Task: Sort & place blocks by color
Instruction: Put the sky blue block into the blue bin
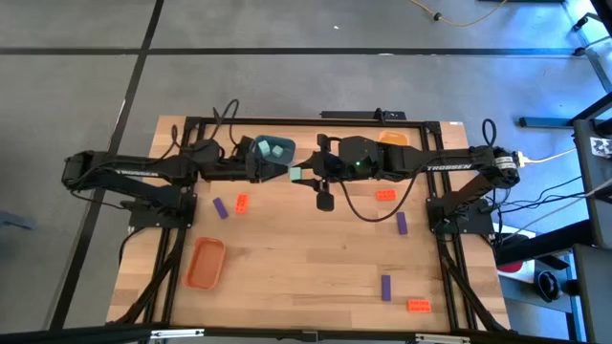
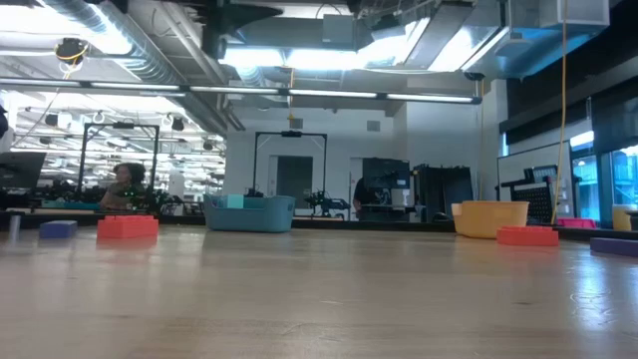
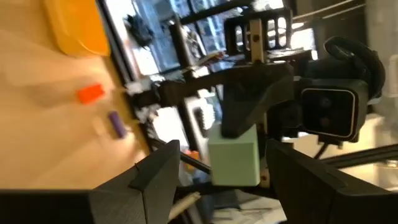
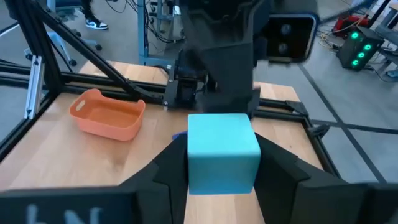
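Right gripper: closing its fingers on 1 teal block, holding it above the table's middle rear.
Left gripper: hanging open just beside that block, jaws facing it.
Key relation: the blue tray is lying just past the block on the left arm's side, nearer the left gripper.
Likely step: a handover or a drop into that tray.

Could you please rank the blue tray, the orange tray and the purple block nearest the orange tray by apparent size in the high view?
1. Orange tray and blue tray: these look alike, and the left arm covers part of the blue one, so I won't rank them.
2. Purple block: clearly smallest.
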Motion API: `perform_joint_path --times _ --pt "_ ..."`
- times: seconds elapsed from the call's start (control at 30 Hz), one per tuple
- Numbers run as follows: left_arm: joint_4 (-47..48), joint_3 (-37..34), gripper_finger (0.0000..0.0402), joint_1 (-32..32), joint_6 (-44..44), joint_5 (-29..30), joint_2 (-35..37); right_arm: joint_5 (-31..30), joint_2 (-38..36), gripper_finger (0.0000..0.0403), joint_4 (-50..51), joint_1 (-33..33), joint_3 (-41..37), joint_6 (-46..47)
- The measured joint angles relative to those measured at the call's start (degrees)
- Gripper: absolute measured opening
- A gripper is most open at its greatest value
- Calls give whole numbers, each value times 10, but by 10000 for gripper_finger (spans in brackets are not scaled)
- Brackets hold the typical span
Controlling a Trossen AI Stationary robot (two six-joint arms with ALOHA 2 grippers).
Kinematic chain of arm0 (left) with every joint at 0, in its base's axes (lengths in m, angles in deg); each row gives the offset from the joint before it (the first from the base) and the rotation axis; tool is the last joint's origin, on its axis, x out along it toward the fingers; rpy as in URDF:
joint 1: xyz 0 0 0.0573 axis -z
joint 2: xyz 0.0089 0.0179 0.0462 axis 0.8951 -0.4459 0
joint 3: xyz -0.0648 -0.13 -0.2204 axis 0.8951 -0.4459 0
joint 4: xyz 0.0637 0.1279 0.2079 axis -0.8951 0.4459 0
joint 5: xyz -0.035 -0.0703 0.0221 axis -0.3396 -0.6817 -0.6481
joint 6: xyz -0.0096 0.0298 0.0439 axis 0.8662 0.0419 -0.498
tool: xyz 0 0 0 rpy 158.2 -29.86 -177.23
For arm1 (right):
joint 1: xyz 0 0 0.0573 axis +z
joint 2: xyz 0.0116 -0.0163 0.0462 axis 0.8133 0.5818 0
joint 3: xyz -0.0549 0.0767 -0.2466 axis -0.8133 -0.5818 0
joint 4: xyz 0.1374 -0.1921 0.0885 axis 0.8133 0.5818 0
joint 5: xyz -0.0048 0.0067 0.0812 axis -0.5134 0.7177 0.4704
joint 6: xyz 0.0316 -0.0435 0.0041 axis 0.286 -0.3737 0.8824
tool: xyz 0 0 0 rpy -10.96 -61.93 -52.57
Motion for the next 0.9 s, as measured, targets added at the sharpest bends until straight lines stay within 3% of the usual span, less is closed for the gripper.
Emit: perform_joint_path --times 0.27,0.73,0.9 --pt "-82 -1 229 10 16 -8 -46 0 13 137 -6 0 3 5" --pt "-94 0 228 22 14 -26 -56 1 20 137 -20 0 3 21" --pt "-94 0 209 20 -13 -22 -56 4 20 137 -21 0 3 21"
